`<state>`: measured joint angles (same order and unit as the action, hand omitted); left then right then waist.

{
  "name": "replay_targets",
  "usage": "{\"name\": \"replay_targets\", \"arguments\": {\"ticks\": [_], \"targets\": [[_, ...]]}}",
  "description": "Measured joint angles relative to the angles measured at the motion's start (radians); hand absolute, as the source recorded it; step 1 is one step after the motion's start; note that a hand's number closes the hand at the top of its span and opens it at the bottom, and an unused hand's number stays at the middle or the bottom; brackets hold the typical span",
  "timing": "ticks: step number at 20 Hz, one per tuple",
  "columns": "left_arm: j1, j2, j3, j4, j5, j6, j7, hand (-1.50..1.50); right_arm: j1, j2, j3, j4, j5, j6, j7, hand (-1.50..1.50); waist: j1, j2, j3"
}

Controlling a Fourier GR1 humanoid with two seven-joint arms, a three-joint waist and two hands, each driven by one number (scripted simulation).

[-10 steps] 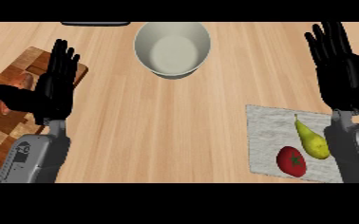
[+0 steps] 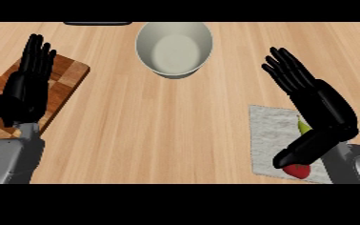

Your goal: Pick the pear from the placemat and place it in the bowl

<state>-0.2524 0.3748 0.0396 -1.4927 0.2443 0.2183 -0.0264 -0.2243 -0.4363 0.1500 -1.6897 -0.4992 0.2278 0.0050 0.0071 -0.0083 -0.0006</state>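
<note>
A yellow-green pear (image 2: pixel 303 126) lies on the grey placemat (image 2: pixel 268 138) at the lower right, mostly hidden under my right hand (image 2: pixel 320 106). That hand is open, fingers straight and pointing up-left, its thumb (image 2: pixel 299 152) stretched over the mat. A white bowl (image 2: pixel 174 48) stands at the top centre of the wooden counter. My left hand (image 2: pixel 28 83) rests open at the left edge, fingers up.
A red fruit (image 2: pixel 298 170) lies on the placemat below the pear, partly under my thumb. A wooden cutting board (image 2: pixel 67 78) sits under my left hand. A dark object (image 2: pixel 97 23) shows at the counter's top edge.
My right hand has moved left and down over the placemat and now covers most of the pear. The left hand has moved left.
</note>
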Motion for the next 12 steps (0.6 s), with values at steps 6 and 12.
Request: {"name": "replay_targets", "arguments": {"ticks": [6,12], "targets": [[0.032,0.046,0.055,0.017,0.025,-0.065,-0.030,0.00,0.244,-0.137,-0.095,-0.094,0.039,0.209,-0.217,-1.50,-0.022,0.004,0.001],[0.022,0.063,0.074,0.020,0.036,-0.095,-0.017,0.00,0.255,-0.326,-0.259,-0.080,0.085,0.335,-0.256,-1.50,-0.017,0.006,0.001]]}}
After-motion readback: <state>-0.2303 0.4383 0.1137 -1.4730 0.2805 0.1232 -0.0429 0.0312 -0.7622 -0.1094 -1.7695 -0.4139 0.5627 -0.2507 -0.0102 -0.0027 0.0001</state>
